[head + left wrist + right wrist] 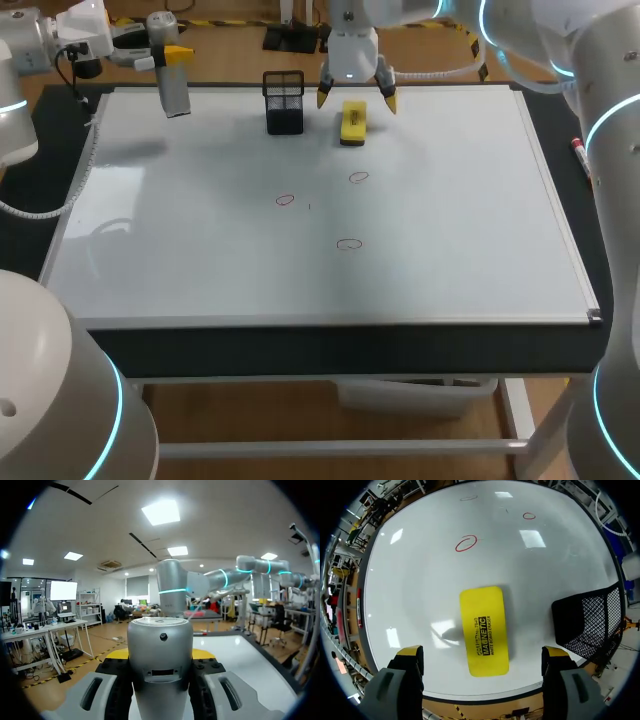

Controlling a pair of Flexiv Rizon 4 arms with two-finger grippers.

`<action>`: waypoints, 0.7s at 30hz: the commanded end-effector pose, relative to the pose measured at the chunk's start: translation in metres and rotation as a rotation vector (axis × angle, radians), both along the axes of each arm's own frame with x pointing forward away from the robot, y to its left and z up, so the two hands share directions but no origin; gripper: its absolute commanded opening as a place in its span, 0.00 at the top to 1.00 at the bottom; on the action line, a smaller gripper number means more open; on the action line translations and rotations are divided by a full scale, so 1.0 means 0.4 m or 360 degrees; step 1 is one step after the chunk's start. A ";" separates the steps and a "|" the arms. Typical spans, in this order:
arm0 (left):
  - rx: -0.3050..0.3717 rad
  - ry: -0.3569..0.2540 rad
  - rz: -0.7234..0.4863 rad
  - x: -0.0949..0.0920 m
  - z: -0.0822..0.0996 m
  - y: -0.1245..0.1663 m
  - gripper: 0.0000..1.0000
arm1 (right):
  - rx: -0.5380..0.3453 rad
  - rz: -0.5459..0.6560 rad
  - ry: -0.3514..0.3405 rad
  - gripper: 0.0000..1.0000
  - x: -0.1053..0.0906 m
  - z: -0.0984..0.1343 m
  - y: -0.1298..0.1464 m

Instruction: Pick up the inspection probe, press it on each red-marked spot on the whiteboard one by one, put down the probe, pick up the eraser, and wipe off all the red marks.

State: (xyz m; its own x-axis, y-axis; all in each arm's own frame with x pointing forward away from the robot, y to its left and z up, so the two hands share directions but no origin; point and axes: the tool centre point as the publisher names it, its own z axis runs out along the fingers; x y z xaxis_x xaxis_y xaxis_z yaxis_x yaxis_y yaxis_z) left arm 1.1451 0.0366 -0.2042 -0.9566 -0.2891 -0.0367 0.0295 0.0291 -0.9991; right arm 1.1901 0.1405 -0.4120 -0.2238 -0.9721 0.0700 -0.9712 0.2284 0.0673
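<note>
Head view alone shows the whole whiteboard [200, 260]. Right wrist view shows the right claw [482, 652] spread over the eraser [484, 625] near the far edge, with the basket [592, 620] just beside it. The left claw [161, 656] pinches the probe [160, 637], which mostly hides its tips. Three red marks [285, 200] sit mid-board, well apart from every edge.

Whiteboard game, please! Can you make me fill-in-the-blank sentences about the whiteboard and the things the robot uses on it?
1. The whiteboard has ___ red marks drawn on it.
2. The eraser lying on the whiteboard is ___ in colour.
3. The right gripper is over the eraser with its fingers ___.
4. The left gripper, off by the whiteboard's far corner, is shut on the grey ___.

Missing words: three, yellow, open, probe.
</note>
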 end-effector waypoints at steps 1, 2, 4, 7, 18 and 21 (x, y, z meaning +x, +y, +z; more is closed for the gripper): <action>0.0003 -0.0002 0.0007 -0.004 0.004 -0.002 1.00 | 0.0029 -0.0044 0.0551 0.00 0.030 -0.017 0.010; 0.0003 -0.0002 0.0007 -0.004 0.004 -0.002 1.00 | 0.0033 -0.0050 0.0550 0.00 0.030 -0.018 0.009; 0.0003 -0.0002 0.0007 -0.004 0.004 -0.002 1.00 | 0.0049 -0.0058 0.0541 0.00 0.031 -0.018 0.008; 0.0003 -0.0002 0.0007 -0.004 0.004 -0.002 1.00 | 0.0069 -0.0068 0.0530 0.00 0.030 -0.021 0.006; 0.0003 -0.0002 0.0007 -0.004 0.004 -0.002 1.00 | 0.0155 -0.0036 0.0507 0.00 0.023 -0.032 0.011; 0.0003 -0.0002 0.0007 -0.004 0.004 -0.002 1.00 | 0.0149 -0.0036 0.0510 0.00 0.023 -0.032 0.011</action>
